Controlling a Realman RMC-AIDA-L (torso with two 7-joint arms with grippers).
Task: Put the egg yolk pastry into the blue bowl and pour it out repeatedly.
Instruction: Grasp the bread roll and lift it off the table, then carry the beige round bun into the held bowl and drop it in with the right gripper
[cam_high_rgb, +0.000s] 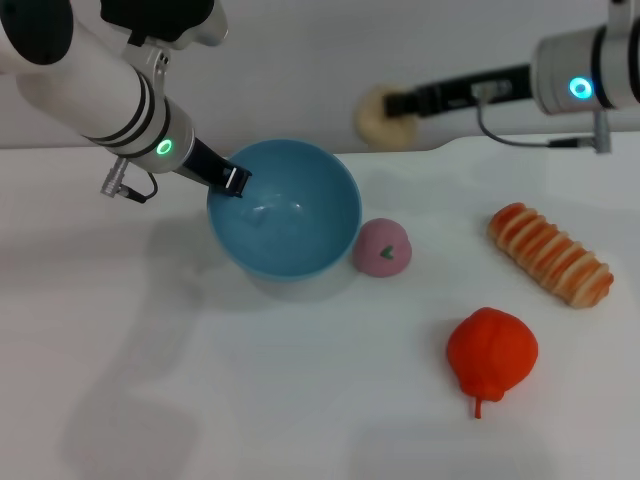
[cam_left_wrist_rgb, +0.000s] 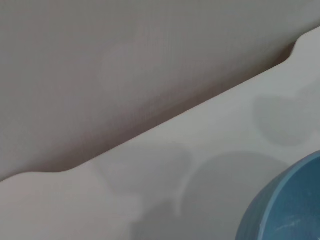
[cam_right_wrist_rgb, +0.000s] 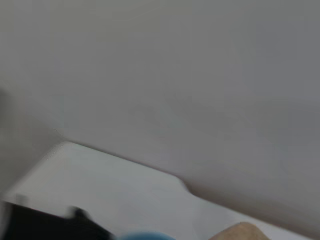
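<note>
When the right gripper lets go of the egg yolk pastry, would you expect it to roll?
The egg yolk pastry looks rounded, so it may roll a little. The blue bowl, tilted in the left gripper, looks deep enough to catch it.

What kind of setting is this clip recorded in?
Probably a lab or test bench, not a real kitchen: a bare white table against a plain grey wall, with toy-like food laid out beside a blue bowl, namely a pink ball, a ridged orange bread and a red fruit.
</note>
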